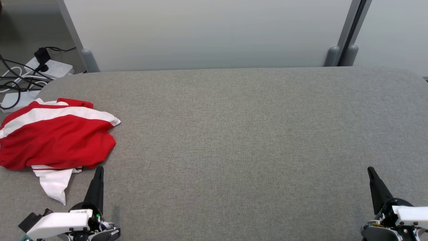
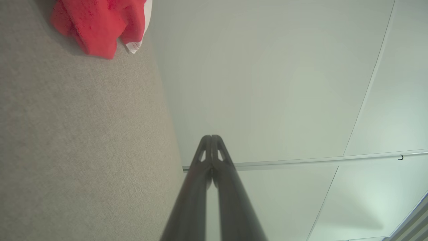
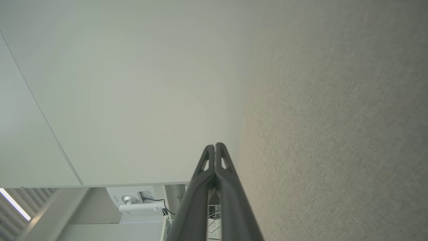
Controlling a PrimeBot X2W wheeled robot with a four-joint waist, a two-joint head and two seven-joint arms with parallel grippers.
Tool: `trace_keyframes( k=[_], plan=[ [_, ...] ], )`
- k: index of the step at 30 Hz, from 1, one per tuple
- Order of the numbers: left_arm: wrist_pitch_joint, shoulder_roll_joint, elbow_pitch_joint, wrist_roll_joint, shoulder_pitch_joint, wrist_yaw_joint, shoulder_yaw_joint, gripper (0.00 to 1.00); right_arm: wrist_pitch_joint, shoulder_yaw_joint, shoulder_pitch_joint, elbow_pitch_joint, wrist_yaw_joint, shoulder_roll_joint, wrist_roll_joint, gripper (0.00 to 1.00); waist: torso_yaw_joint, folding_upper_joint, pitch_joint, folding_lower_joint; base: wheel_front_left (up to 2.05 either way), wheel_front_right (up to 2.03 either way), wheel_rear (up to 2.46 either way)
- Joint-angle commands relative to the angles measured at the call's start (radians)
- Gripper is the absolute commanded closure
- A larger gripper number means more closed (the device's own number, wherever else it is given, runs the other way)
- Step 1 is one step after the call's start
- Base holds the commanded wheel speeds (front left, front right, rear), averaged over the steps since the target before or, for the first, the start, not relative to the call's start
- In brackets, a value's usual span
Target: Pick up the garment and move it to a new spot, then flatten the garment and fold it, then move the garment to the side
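A crumpled red and white garment (image 1: 57,137) lies in a heap at the left edge of the grey table (image 1: 234,134). Its red corner (image 2: 97,26) also shows at the top left of the left wrist view. My left gripper (image 1: 99,169) stands just below and right of the heap, shut and holding nothing, its tip close to the cloth's lower edge. In its own wrist view the left gripper (image 2: 211,137) has both fingers pressed together. My right gripper (image 1: 370,169) sits at the far lower right, shut and empty, well away from the garment; the right wrist view shows the right gripper (image 3: 214,145) closed too.
A pale partition wall (image 1: 207,33) rises behind the table's far edge. A white power strip with black cables (image 1: 40,70) lies on the floor beyond the table's far left corner. The grey felt surface (image 3: 334,134) stretches wide between the grippers.
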Motion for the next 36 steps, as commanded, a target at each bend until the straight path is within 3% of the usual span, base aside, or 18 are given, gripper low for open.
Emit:
trace_keyframes(
  k=[1,7,8,17,22,36],
  plan=[
    [0.006,0.008,-0.023,-0.004,-0.054,-0.008,0.033,1.0,0.007,0.015,-0.045,-0.027,0.005,-0.011,0.012,1.0,0.0,-0.0001,0.0,0.0,0.0,0.0,0.0],
    [0.006,0.008,-0.023,-0.004,-0.054,-0.008,0.033,1.0,0.007,0.015,-0.045,-0.027,0.005,-0.011,0.012,1.0,0.0,-0.0001,0.0,0.0,0.0,0.0,0.0],
    [0.0,0.0,0.004,0.0,0.002,0.0,-0.001,0.0,0.0,0.001,0.002,0.003,0.0,0.001,0.0,0.0,0.0,-0.0001,0.0,0.0,0.0,0.0,0.0],
    [-0.011,-0.006,0.028,0.002,0.019,0.0,-0.016,0.0,-0.015,0.027,0.018,0.024,0.0,0.009,0.002,0.0,0.0,-0.0001,-0.005,0.0022,0.0,0.0,0.0],
    [-0.023,-0.005,0.021,-0.006,0.018,0.0,-0.029,0.0,-0.024,0.043,0.02,0.017,0.0,0.008,0.003,0.0,-0.001,-0.0001,-0.01,0.0002,0.0,0.0,0.0],
    [-0.074,0.009,0.006,0.071,0.001,-0.001,-0.07,0.0,-0.074,0.097,0.009,-0.002,0.001,-0.006,-0.052,0.0,0.0,-0.0001,-0.02,0.0,0.0,0.0,0.0]
  ],
)
